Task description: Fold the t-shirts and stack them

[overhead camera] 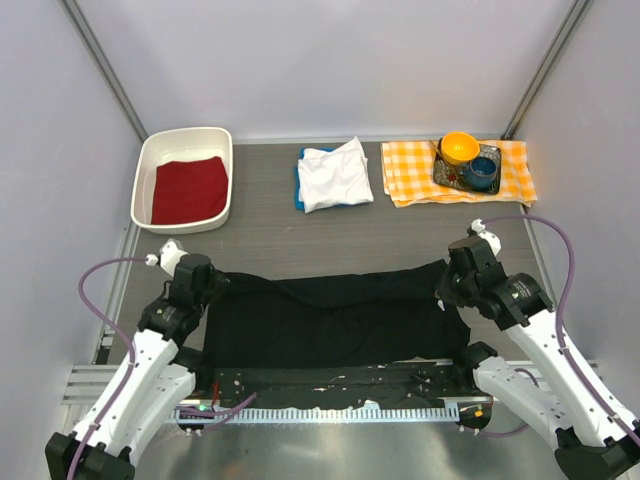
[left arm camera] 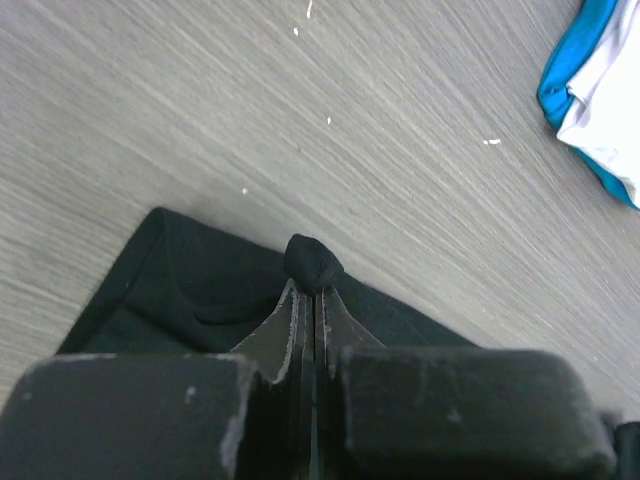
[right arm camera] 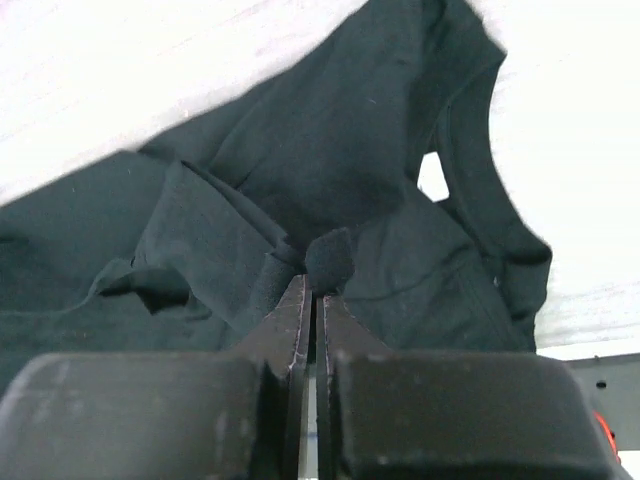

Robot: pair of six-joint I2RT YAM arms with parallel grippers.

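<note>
Black shirt (overhead camera: 335,320): lying spread wide across the near half of the table (overhead camera: 270,235), stretching between the two arms, near edge reaching the metal rail (overhead camera: 340,400).
Left gripper (left arm camera: 313,290): pressing together on a small bunch of the black shirt at its far left corner, cloth bulging just past the tips.
Right gripper (right arm camera: 313,290): pinching a fold of the same shirt at its far right edge, beside a hemmed opening, wrinkled cloth bunching around the tips.
White shirt (overhead camera: 335,175): sitting folded at the far middle of the table, well apart from the black one.
Blue shirt (overhead camera: 298,190): lying under the white one, showing only as a strip along its left side.
Checked cloth (overhead camera: 405,175): lying far right, just beside the folded pile, carrying a tray (overhead camera: 445,180) with an orange bowl (overhead camera: 459,148) and a blue cup (overhead camera: 482,170).
White bin (overhead camera: 185,135): standing far left, holding a red cloth (overhead camera: 190,190).
</note>
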